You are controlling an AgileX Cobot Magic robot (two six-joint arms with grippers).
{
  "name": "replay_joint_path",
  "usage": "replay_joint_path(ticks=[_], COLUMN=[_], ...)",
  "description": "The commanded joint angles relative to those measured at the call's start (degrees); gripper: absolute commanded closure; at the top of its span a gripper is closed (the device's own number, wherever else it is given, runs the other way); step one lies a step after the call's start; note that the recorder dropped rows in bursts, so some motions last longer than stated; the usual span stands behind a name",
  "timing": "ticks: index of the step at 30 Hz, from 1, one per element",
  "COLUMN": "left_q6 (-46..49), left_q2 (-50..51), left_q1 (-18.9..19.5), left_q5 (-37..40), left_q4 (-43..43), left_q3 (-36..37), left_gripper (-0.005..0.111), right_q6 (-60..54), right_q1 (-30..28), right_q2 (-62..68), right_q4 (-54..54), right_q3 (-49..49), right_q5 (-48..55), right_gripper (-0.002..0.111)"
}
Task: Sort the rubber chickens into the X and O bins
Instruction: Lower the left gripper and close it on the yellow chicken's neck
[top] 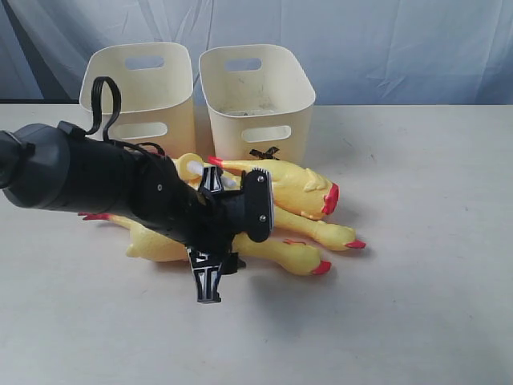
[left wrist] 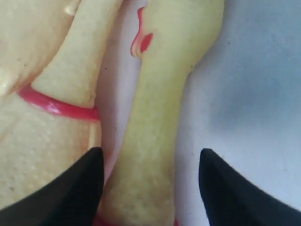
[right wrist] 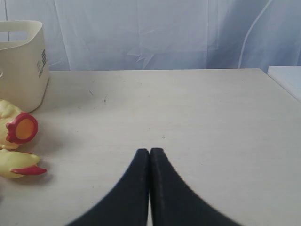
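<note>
Table (top: 433,321): pale top, with every task item in its far-middle part.

Bins: two cream tubs stand side by side at 12 o'clock from the chicken pile, the left tub (top: 140,96) and the right tub (top: 256,92). The right tub shows a black mark low on its front, which looks like the X, though a chicken partly covers it. The left arm (top: 96,176) hides the left tub's mark, so you cannot confirm the O from here.

Chickens: three lie in a loose pile, touching, just in front of the tubs: the rear chicken (top: 296,184), the middle chicken (top: 321,231) and the front chicken (top: 280,255). Their long axes run roughly from 10 o'clock to 4 o'clock in the exterior view, with the red-beaked heads at the 4 o'clock end. None is in a tub.

Left gripper (left wrist: 150,162): it hangs directly over the pile, jaws spread wide and holding nothing. A narrow yellow neck (left wrist: 155,117) passes between the fingertips, its length lying across the closing line. A fatter body with a red neck band (left wrist: 56,106) sits just outside one fingertip.

Right gripper (right wrist: 149,155): its jaws are pressed together and empty, well apart from the pile, which lies on its 9 o'clock side.

Judgement: your left arm is the nearer one, and the neck is already straddled crosswise. Watch that the neighbouring body does not get pinched too.
</note>
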Motion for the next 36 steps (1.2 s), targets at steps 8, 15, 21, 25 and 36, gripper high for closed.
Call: replay_joint_path(ticks=[8,15,21,25,36], left_q6=[-1.10,-1.10,-7.02,-11.35,-15.98], left_q2=[0.11,3.39,3.70,3.70,2.86], left_q1=[-3.85,-3.85,-3.85,-3.85,-3.85], left_q5=[-0.27,-0.66,-0.50,1.04,9.19], left_q4=[0.59,1.00,5.32,9.92,10.25], left_q3=[0.00,0.00,0.00,0.00,-2.51], left_gripper=[0.054,0.054,0.054,0.057,0.090], right_q6=[0.06,0.06,0.06,0.06,0.06], right_q1=[0.07,0.07,0.07,0.07,0.07], right_q2=[-0.31,-0.31,-0.31,-0.31,-0.31], right_q4=[0.12,0.12,0.12,0.12,0.12], right_q3=[0.04,0.04,0.04,0.04,0.04], right_q5=[-0.29,-0.29,-0.29,-0.29,-0.29], right_gripper=[0.109,0.109,0.109,0.109,0.109])
